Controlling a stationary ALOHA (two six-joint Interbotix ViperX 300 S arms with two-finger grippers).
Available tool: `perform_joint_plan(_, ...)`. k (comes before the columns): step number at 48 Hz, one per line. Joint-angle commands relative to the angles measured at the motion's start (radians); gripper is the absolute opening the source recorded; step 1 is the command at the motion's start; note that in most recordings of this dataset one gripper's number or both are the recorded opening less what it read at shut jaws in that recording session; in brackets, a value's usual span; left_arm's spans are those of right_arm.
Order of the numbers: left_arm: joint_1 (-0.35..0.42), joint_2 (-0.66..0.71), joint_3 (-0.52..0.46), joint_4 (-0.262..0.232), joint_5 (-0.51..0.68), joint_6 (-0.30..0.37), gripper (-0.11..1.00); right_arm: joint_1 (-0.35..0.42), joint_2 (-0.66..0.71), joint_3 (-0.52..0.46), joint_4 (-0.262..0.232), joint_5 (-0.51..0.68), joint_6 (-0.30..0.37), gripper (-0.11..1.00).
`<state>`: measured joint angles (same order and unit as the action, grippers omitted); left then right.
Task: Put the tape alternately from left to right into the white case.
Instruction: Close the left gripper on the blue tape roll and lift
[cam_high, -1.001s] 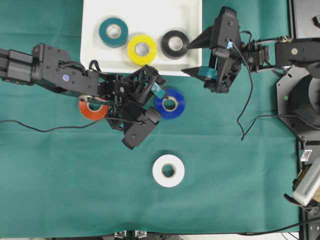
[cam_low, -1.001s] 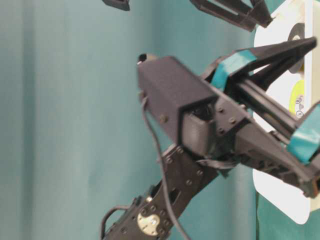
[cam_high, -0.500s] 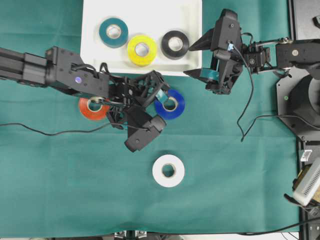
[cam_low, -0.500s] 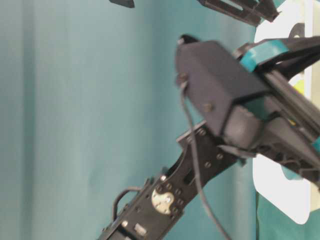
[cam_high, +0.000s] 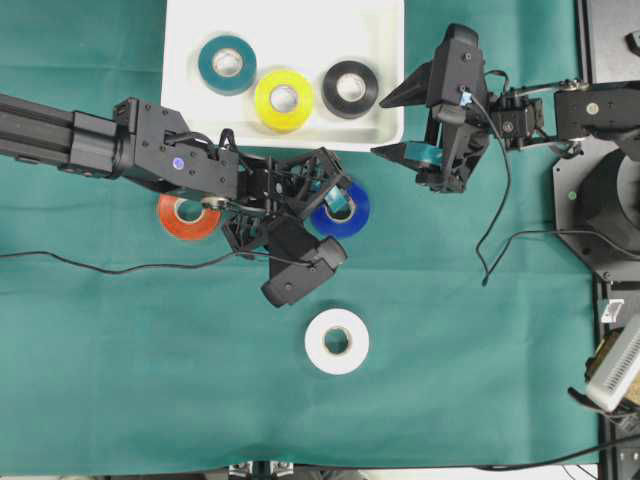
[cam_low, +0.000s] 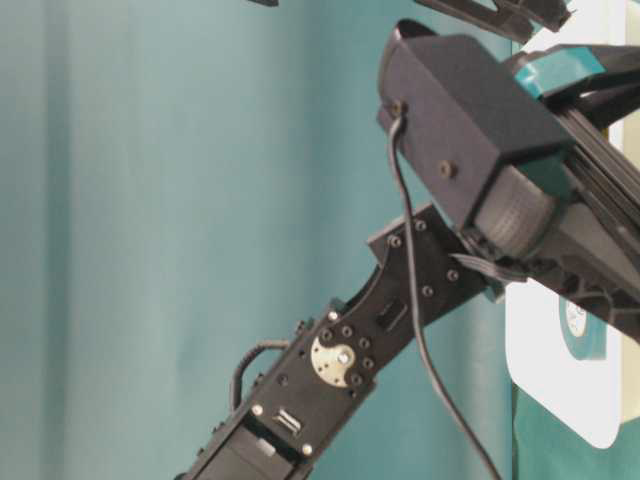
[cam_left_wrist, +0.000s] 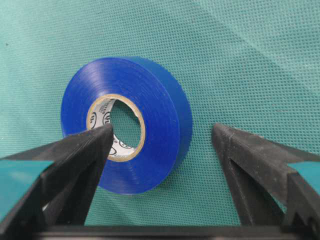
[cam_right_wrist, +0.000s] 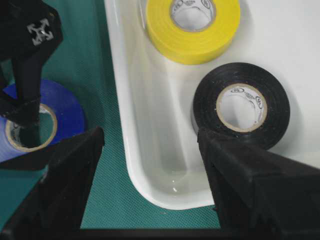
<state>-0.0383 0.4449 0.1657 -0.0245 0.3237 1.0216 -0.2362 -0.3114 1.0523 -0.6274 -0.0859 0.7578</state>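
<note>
On the green surface (cam_high: 120, 380), the red roll (cam_high: 186, 217) lies flat at the left, partly under the left arm. The left pincer (cam_high: 335, 195) stands spread around the blue roll (cam_high: 345, 208): in the left wrist view one finger (cam_left_wrist: 85, 150) sits at the pale cardboard core and the other (cam_left_wrist: 240, 150) stands clear of the roll's outer wall, so nothing is clamped. The blue roll (cam_left_wrist: 127, 122) is glossy, lying flat, with printed marks on its core. Below it, well apart, the white roll (cam_high: 337, 341) lies flat on the cloth.

The white case (cam_high: 185, 60) sits at the top, shallow, with rounded corners and a raised rim. Inside it, left to right, lie the teal roll (cam_high: 227, 64), the yellow roll (cam_high: 284, 99) and the black roll (cam_high: 350, 89), each flat with a pale core.

The right pincer (cam_high: 395, 125) hangs wide and empty over the case's near right corner, beside the black roll (cam_right_wrist: 242, 106).
</note>
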Motion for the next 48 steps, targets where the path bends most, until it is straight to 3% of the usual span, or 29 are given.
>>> perform_joint_plan(1, 0.009, -0.008, -0.029, -0.003, 0.014, 0.000, 0.59, 0.002, -0.037, -0.006, 0.000, -0.014, -0.002, 0.82)
perform_joint_plan(11, 0.012, 0.012, -0.040, -0.003, 0.066, 0.002, 0.45, 0.002, -0.037, -0.003, 0.000, -0.014, -0.002, 0.82)
perform_joint_plan(31, 0.012, 0.017, -0.048, -0.003, 0.078, 0.006, 0.39, 0.002, -0.037, 0.002, 0.000, -0.014, -0.002, 0.82)
perform_joint_plan(34, 0.011, 0.018, -0.044, -0.003, 0.077, 0.006, 0.32, 0.002, -0.037, 0.002, 0.000, -0.014, -0.002, 0.82)
perform_joint_plan(41, 0.012, 0.021, -0.052, -0.003, 0.071, 0.006, 0.03, 0.002, -0.037, 0.003, 0.000, -0.014, 0.000, 0.82)
perform_joint_plan(48, 0.014, 0.017, -0.055, -0.003, 0.066, 0.003, -0.02, 0.002, -0.037, 0.006, 0.000, -0.014, 0.003, 0.82)
